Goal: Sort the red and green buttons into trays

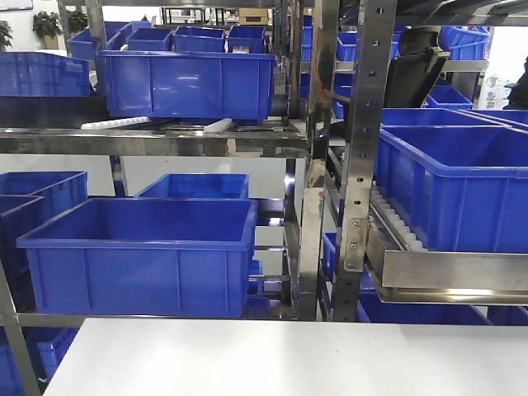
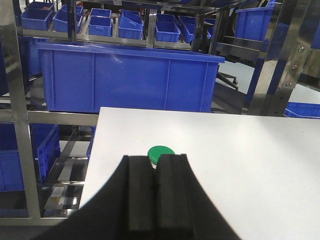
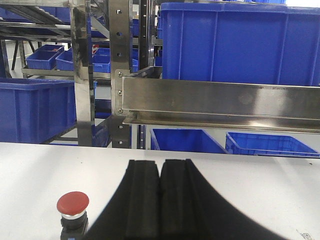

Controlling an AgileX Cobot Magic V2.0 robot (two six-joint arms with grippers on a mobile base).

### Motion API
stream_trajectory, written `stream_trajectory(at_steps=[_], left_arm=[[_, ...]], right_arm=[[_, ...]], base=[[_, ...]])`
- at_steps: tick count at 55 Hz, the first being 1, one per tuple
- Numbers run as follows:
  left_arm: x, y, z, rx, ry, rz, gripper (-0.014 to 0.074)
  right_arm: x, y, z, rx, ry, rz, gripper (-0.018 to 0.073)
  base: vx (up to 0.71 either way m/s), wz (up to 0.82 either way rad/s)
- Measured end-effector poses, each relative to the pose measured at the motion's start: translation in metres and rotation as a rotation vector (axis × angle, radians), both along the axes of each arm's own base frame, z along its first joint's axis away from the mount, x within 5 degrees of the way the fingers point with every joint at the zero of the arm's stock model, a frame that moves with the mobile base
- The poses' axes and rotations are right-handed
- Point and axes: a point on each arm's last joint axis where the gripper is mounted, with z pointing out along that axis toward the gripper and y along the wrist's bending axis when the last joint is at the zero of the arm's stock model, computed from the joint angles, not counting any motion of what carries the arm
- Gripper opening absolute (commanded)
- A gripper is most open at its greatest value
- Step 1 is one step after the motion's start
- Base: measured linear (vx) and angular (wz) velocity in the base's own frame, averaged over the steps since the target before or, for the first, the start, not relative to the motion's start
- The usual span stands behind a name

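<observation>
Black rubber pads of our left gripper [image 2: 154, 172] press flat together with only a thin seam between them and nothing held. Just past their tips the green button [image 2: 161, 152] stands cap up on the white table [image 2: 240, 160], well short of the table's far edge; we cannot tell whether the tips touch it. Beyond that edge a large blue bin [image 2: 130, 80] sits on a steel rack [image 2: 17, 115]. Our right gripper [image 3: 160, 167] is likewise closed pad to pad and empty, above the same table. The red button [image 3: 73, 203] stands upright on the table beside it, apart from the pads. Past the table's far edge a steel shelf rail [image 3: 220, 102] crosses.
</observation>
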Motion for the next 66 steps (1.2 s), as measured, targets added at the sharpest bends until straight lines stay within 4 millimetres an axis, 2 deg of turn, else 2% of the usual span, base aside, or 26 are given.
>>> stream_trajectory(at_steps=[41,46,52,55,58,60,66], left_arm=[[0.000,0.000,0.001,-0.001,-0.009,0.001,-0.0006],[0.001,0.000,0.006,-0.009,-0.066,0.004,-0.0006],[0.001,0.001,0.021,-0.029,-0.225,0.013,-0.0006],[0.000,0.002,0.031,-0.046,-0.343,0.020,-0.0006],[-0.003,0.003,0.044,-0.075,-0.424,0.025,-0.0006],[-0.005,0.003,0.053,-0.091,-0.449,0.027,-0.0006],[-0.013,0.004,0.099,-0.088,-0.509,0.025,-0.0006]], right_arm=[[0.000,0.000,0.000,0.027,-0.001,0.002,-0.0010],[0.000,0.000,0.002,0.026,-0.019,0.002,-0.0010],[0.000,0.000,0.009,0.024,-0.099,0.004,-0.0010],[-0.001,0.000,0.016,0.023,-0.135,0.005,-0.0010],[-0.004,0.000,0.032,0.022,-0.175,0.005,-0.0010],[-0.007,0.000,0.047,0.020,-0.214,0.005,-0.0010],[-0.018,0.001,0.111,0.011,-0.334,0.006,-0.0010]], base=[[0.00,0.00],[0.00,0.00],[0.00,0.00],[0.00,0.00],[0.00,0.00],[0.00,0.00],[0.00,0.00]])
